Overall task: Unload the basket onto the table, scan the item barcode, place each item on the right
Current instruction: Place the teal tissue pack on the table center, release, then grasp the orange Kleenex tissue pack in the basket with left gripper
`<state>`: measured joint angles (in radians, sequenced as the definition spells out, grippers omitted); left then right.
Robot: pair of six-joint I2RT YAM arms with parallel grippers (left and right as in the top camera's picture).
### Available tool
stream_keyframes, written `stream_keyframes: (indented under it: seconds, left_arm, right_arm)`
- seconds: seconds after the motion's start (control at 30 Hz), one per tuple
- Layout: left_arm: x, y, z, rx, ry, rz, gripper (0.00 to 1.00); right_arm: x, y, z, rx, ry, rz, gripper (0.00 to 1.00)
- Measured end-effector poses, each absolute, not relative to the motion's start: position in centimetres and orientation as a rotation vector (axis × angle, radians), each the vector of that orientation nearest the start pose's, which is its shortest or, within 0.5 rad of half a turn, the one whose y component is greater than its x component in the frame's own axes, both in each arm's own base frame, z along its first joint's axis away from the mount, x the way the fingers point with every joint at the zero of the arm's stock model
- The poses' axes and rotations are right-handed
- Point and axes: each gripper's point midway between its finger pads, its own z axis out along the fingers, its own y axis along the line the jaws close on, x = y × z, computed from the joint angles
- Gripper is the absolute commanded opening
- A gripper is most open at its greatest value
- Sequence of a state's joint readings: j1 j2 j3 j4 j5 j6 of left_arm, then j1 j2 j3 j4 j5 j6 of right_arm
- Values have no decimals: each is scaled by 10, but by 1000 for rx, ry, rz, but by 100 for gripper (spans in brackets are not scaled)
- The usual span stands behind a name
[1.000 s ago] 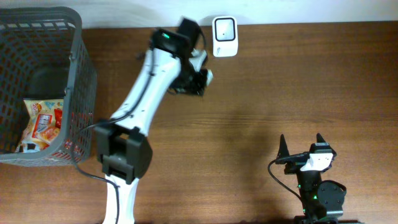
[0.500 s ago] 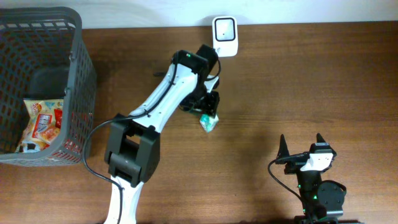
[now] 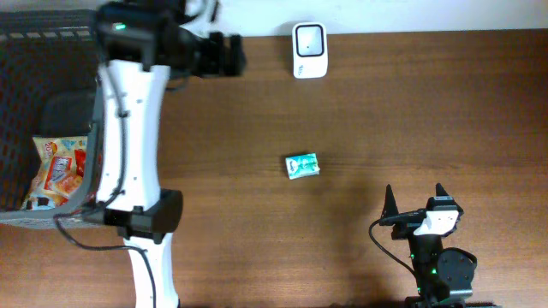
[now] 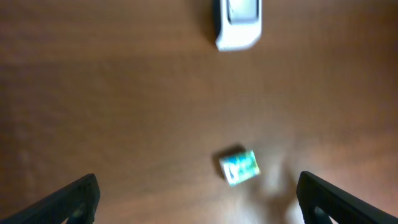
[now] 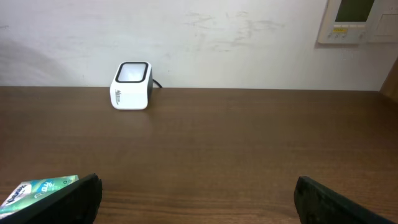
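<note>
The item, a small green and white packet (image 3: 301,165), lies alone on the brown table, a little below the white barcode scanner (image 3: 308,38) at the back edge. My left gripper (image 3: 229,54) is high at the back left, far from the packet, open and empty. Its wrist view looks down on the packet (image 4: 239,167) and the scanner (image 4: 238,22) between wide-apart fingers (image 4: 78,196). My right gripper (image 3: 417,205) rests open and empty near the front right. Its view shows the scanner (image 5: 132,85) by the wall and the packet (image 5: 37,190) at the lower left.
A dark grey mesh basket (image 3: 17,128) stands at the left edge with a colourful snack bag (image 3: 56,167) inside; my left arm crosses over it. A white wall panel (image 5: 354,22) hangs behind the table at the right.
My left gripper opened and let go of the packet, which now lies on the table. The left arm then swung up and away to the back left. The right arm stayed still.
</note>
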<state>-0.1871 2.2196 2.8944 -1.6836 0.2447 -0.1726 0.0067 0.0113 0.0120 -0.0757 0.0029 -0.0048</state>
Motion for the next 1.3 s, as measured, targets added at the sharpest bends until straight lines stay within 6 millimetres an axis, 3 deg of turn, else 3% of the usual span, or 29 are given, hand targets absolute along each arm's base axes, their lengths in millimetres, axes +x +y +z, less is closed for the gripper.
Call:
stream_keyframes:
  seconds: [0.13,0.2,0.27,0.37,0.47,0.53,0.67,0.77,0.87,0.9,1.13,1.3]
  left_arm:
    - [452,-71,354,-26,2478,-407,99]
    - [448,-28,370,-137,2425,-364,99]
    - [438,27,388,-275,2363,-300,99]
    - [414,92,409,-443,2276,-206,99]
    - [389,139,422,-574,2212,-130,99]
    - [382,153,418,-625,2217,-109,99]
    - [374,181,371,-810,2347,-38,99]
    - [366,198,309,-1017,2499,39,99]
    - [364,207,267,-1121,2584,82,99]
    - [360,209,245,-1164,2632,100,99]
    - [358,215,169,-1240,2734,136,99]
    - [349,225,142,-1293,2750,146,99]
  right_arm:
    - [246,1,158,-7,1646,0,98]
    - [246,1,158,-8,1646,-1,98]
    - [246,1,158,-7,1646,-1,98]
    - [246,1,158,-7,1645,-1,99]
    - [246,1,158,-8,1646,-1,98]
    - [246,1,158,-8,1646,-2,98]
    - [246,1,158,-7,1646,-1,98]
    - [246,1,158,-8,1645,-1,98]
    - [246,1,158,-7,1645,-2,98]
    - [246,1,158,-8,1645,-1,98]
    - [246,1,158,-7,1645,-1,98]
    - [246,1,158,-8,1646,-1,98]
